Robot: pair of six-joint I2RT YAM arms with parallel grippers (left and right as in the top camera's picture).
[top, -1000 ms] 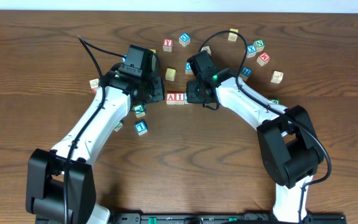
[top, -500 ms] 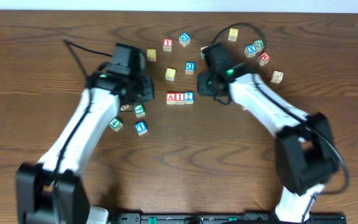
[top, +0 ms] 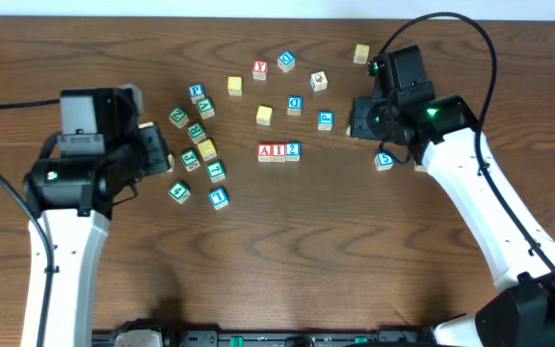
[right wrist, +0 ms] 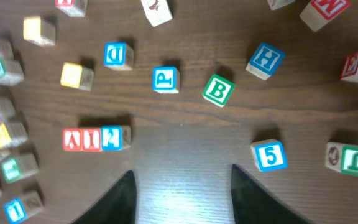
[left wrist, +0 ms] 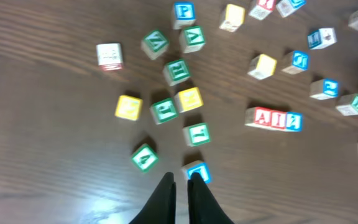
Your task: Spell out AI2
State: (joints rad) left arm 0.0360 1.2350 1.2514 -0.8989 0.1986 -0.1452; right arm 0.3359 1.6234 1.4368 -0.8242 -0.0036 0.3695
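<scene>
Spanning the whole view, the dark wood-grain bench [top: 287, 251] meets a pale wall [top: 258, 8] at its far edge. The A-I-2 row [top: 277, 150] lies at centre, its blocks touching, with nothing obstructing it. Loose blocks [top: 198, 145] crowd the left; a blue 5 block [top: 383, 161] lies to the right. Left gripper [left wrist: 181, 180]: nearly closed, empty. Right gripper [right wrist: 182, 173]: partly open, empty.

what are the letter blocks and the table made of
letter blocks: look like pale wood with painted coloured faces; bare tan sides show around the print.
table: dark brown wood or wood-look laminate, cannot tell which; grain lines run across it, with a soft sheen.
</scene>
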